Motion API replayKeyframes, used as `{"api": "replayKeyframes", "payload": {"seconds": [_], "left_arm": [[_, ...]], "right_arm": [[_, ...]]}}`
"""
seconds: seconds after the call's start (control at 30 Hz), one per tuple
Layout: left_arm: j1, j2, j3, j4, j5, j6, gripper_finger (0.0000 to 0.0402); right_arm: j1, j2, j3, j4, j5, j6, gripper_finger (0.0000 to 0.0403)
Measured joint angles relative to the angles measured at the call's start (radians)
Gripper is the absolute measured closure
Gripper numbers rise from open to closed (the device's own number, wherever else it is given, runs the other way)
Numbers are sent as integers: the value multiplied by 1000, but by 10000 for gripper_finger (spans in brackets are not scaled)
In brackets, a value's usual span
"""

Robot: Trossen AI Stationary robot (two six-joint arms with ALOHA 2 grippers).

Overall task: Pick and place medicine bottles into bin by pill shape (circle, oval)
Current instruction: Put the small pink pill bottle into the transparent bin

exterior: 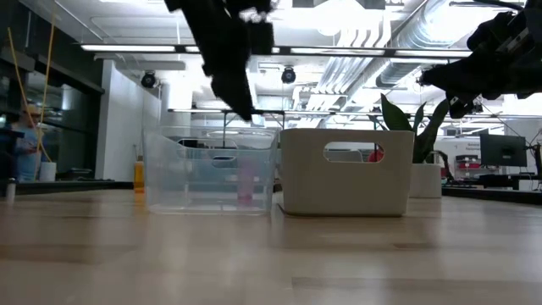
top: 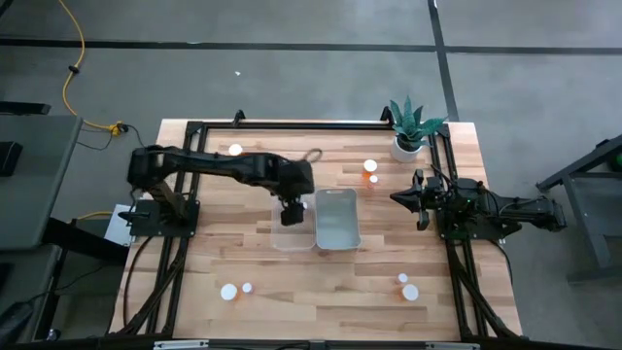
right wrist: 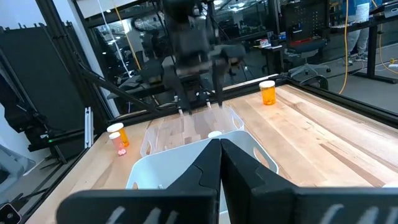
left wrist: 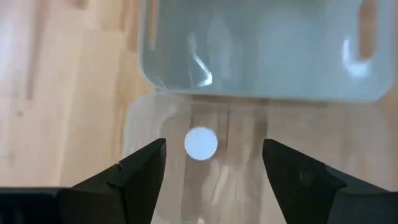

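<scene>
In the lower part of the high view, two pairs of medicine bottles are waiting on the wooden table (top: 194, 262): one pair at lower left (top: 228, 291) and one at lower right (top: 410, 292), all showing as white caps.

At the middle of the frame, the left gripper (top: 292, 212) is hovering over the clear bin (top: 292, 236), with its fingers spread wide and nothing between them. The left wrist view is showing one bottle (left wrist: 201, 142) standing cap-up on that bin's floor, directly below the open jaws and not touching them. The white bin (top: 337, 219) is sitting just beside the clear one, touching or nearly so.

At the right of the frame, the right gripper (top: 400, 197) is waiting near the table's right rail, its fingers pressed together and empty.

Further up, two more bottles (top: 369, 166) are standing at upper centre-right, near a potted plant (top: 412, 126), and another (top: 235, 150) is sitting at upper left behind the left arm.

Risks from here, as I judge them: the left gripper is hanging low inside or just above the clear bin's walls, so pulling away sideways rather than upward could be catching the rim and dragging the light bin, or knocking the bottle over. Because the two bins are so close together, a small aiming error on the next drop could be putting a bottle in the wrong one. The paired bottles are standing close together, so closing on one may be nudging its neighbour
</scene>
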State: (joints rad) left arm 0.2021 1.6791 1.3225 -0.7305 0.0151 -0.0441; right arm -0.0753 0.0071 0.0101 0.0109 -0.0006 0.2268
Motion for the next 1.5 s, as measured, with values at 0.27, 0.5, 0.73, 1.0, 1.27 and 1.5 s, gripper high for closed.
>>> {"api": "replayKeyframes", "payload": {"seconds": [0.27,0.5,0.73,1.0,1.27,1.5], "left_arm": [[14,-387,-284,453,-34,-240,145],[14,-725,-565,779,-76,-328,151],[14,-953,-716,830,-148,-319,157],[14,-1069,-718,696,-141,-180,158],[11,-1101,-718,530,-132,-217,265],[14,-1121,-812,652,-140,-192,389]], "right_arm": [[0,0,0,0,0,0,402],[0,0,0,0,0,0,402],[0,-1,0,108,3,180,402],[0,0,0,408,317,525,402],[-2,140,99,379,337,496,402],[-2,436,336,118,337,332,402]]}}
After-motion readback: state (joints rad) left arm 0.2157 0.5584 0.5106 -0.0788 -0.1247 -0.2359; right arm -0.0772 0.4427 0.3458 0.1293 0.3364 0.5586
